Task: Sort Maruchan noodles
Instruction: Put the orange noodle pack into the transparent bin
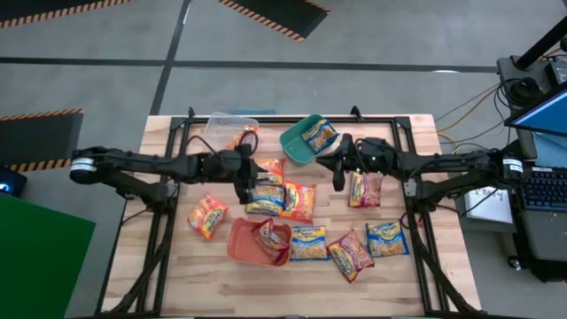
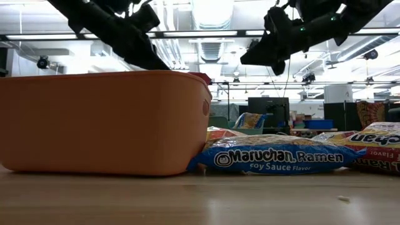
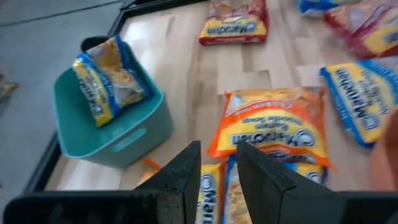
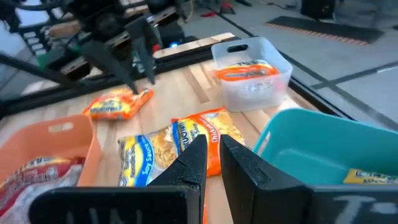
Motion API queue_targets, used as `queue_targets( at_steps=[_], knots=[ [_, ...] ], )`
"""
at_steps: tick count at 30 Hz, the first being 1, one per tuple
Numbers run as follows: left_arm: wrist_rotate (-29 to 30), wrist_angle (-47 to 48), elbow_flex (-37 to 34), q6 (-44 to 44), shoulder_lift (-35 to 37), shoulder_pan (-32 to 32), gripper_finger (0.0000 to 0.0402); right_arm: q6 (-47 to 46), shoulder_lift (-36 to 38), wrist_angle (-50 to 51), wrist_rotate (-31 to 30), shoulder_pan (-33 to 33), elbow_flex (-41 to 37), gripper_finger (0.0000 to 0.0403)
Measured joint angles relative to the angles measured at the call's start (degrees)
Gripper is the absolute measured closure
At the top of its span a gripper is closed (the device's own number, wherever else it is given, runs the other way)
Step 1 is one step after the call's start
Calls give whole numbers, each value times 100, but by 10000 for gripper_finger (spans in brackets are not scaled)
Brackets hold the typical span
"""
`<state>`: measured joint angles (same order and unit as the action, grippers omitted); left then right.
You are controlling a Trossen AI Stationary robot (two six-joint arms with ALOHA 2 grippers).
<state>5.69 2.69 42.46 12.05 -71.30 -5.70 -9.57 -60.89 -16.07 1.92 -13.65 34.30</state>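
Note:
Maruchan packets lie flat on the wooden table: an orange one [image 1: 206,217], a blue one [image 1: 308,244], a dark red one [image 1: 350,255], and an overlapping pile [image 1: 276,195] at the middle. One blue packet [image 3: 109,78] leans inside the teal tub [image 1: 301,142]. An orange packet [image 4: 245,71] sits in the clear tub [image 1: 232,128], and a dark red one [image 1: 273,237] in the orange tub [image 1: 248,244]. My left gripper [image 1: 246,184] [image 3: 217,163] hangs slightly open above the pile, empty. My right gripper [image 1: 340,173] [image 4: 213,152] hangs shut and empty beside the teal tub.
Another blue packet [image 1: 386,239] and a reddish one [image 1: 365,188] lie on the table's right part. Bare wood shows along the near edge and at the left and right sides. Black frame rails [image 1: 168,221] run along both sides. A laptop and cables stand off the table's right.

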Motion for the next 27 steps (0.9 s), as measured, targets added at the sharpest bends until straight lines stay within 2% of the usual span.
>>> queue_targets(
  at_steps=[10,15,19,23,27],
  knots=[
    [-382,267,-4,-538,14,27,316,-367,-4,168,6,64,257,370],
    [-362,977,-7,-552,14,25,316,-671,-4,1125,6,76,671,370],
    [-36,1372,-37,-554,14,23,316,-715,-4,1867,-1,99,833,370],
    [461,1323,-61,-558,13,-39,315,-532,-4,1919,-30,99,770,370],
    [530,1196,-70,-597,12,-245,303,-239,-4,1885,-50,86,730,370]
  ],
)
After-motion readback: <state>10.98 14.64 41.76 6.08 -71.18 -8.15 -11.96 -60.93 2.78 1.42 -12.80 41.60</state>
